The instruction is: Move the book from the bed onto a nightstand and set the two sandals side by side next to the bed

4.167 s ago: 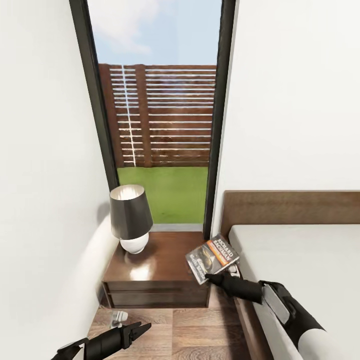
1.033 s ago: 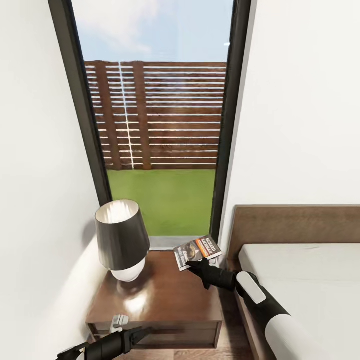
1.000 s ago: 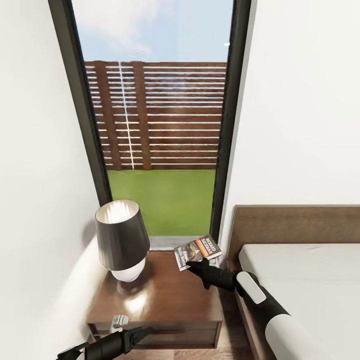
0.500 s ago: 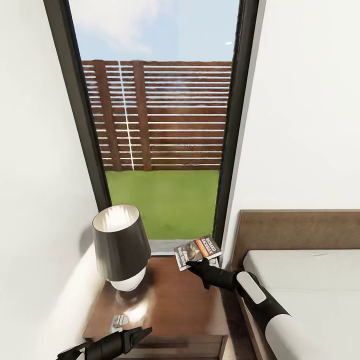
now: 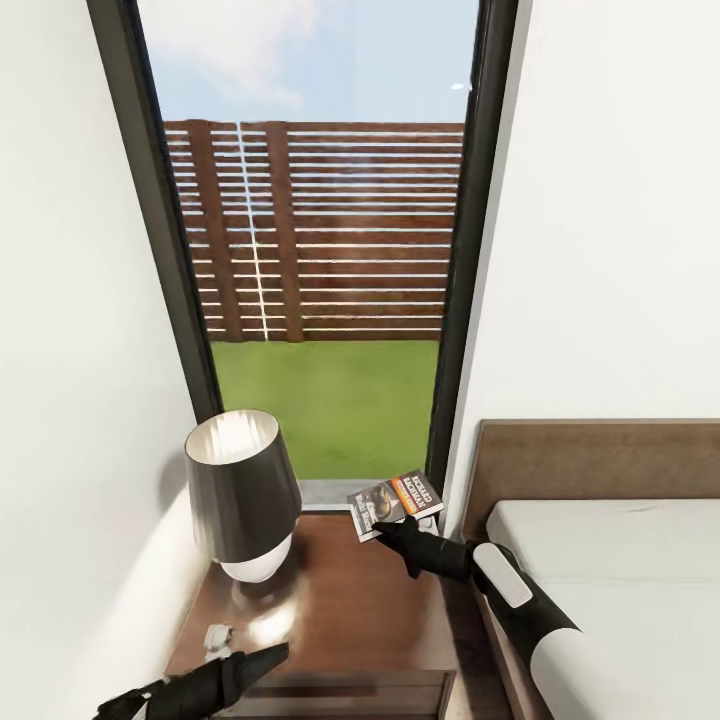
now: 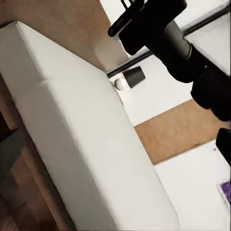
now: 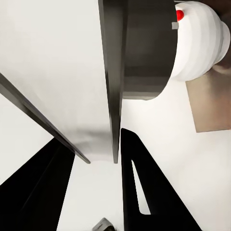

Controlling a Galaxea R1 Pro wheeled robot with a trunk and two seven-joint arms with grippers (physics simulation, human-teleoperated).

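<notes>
One book is pinched by its near edge in the right gripper, extending beyond the fingertips, long axis crosswise, above the far corner of the nightstand on the bed side. Release requires lowering. The left gripper hangs nearer the front edge; its state cannot be told.

dark book with orange band, brown nightstand, black-shaded lamp
</notes>
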